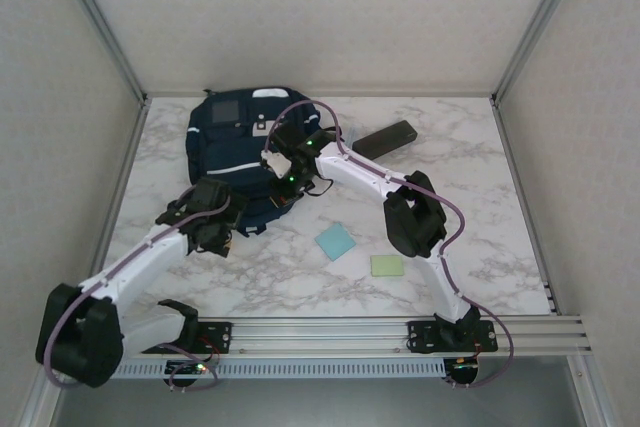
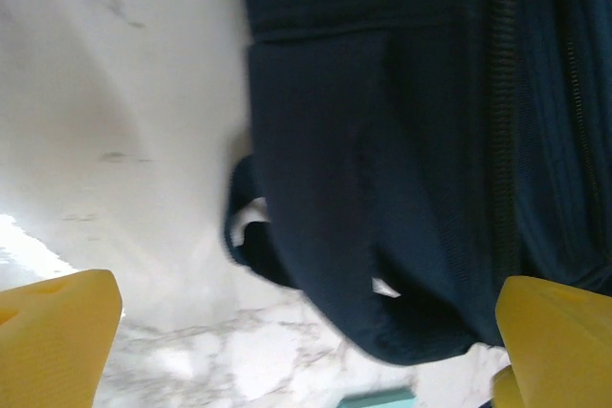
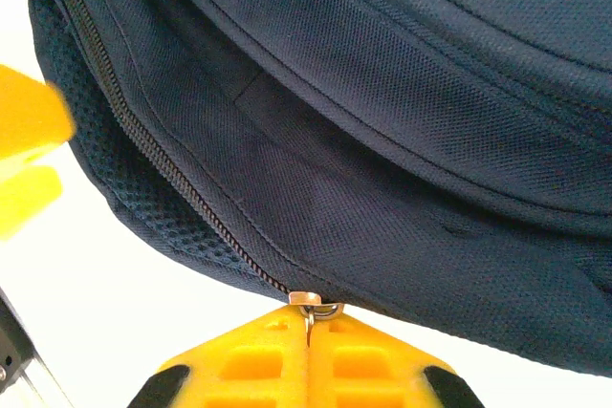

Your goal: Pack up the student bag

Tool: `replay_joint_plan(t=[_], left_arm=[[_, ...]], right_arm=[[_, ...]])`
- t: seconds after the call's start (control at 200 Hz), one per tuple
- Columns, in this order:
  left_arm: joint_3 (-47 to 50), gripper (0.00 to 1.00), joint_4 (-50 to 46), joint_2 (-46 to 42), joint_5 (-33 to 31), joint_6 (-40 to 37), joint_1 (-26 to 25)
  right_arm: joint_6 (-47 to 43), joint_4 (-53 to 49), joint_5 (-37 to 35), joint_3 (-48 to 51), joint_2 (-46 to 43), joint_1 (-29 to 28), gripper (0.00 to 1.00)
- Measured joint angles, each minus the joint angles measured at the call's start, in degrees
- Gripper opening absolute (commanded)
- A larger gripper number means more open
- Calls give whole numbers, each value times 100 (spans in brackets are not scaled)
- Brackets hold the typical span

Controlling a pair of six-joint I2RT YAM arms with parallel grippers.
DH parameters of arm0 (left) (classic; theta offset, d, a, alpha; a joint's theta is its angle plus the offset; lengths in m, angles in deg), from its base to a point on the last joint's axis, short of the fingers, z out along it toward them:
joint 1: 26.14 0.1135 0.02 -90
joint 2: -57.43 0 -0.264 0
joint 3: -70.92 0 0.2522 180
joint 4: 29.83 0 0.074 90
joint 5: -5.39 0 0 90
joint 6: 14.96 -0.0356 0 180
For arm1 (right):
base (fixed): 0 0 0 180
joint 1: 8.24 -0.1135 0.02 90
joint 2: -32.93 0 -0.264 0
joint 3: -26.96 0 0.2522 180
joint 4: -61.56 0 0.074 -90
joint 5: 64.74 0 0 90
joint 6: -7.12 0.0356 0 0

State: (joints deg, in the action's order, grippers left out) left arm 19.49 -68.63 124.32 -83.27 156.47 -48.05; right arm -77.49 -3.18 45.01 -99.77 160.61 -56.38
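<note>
Your left gripper [image 2: 308,346]: spread wide at the backpack [image 2: 402,140] edge.
Your right gripper [image 3: 308,320]: pinching the backpack's zipper pull [image 3: 309,301].

The left arm [image 1: 140,257] reaches forward and to the right from the near left, with its wrist held low. The left hand [image 2: 306,360] has its jaws fully apart. Its yellow fingers [image 2: 57,341] sit at the two lower corners of the wrist view, and nothing is gripped between them. The right arm [image 1: 365,175] has its elbow raised on the right side, and its forearm stretches leftward and away from the base. The right hand [image 3: 308,324] has its yellow fingertips pressed flat together, pinching a small metal zip pull [image 3: 308,303] at the very tips.
</note>
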Motion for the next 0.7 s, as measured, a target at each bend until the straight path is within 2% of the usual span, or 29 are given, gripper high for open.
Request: replay_joint_plan(t=[0.275, 0.325, 0.37, 0.45, 0.506, 0.511, 0.701], left_arm=[[-562, 100, 1019, 1469, -216, 710, -688], [-645, 96, 1174, 1722, -258, 776, -739], [-680, 86, 1316, 1917, -293, 837, -765], [-684, 40, 1580, 2216, -339, 970, -769], [-682, 1, 1729, 2332, -382, 994, -767], [-682, 0, 1735, 2337, -385, 992, -767], [-455, 0, 1976, 2190, -317, 1001, -754]], right_arm=[[-168, 42, 144, 271, 0, 39, 0], [-181, 68, 173, 323, 0, 50, 0], [-190, 94, 216, 378, -2, 66, 0], [-234, 153, 273, 485, -2, 101, 0], [-293, 210, 284, 562, -2, 127, 0], [-299, 210, 284, 566, -2, 129, 0], [-911, 341, 343, 879, -98, 225, 0]])
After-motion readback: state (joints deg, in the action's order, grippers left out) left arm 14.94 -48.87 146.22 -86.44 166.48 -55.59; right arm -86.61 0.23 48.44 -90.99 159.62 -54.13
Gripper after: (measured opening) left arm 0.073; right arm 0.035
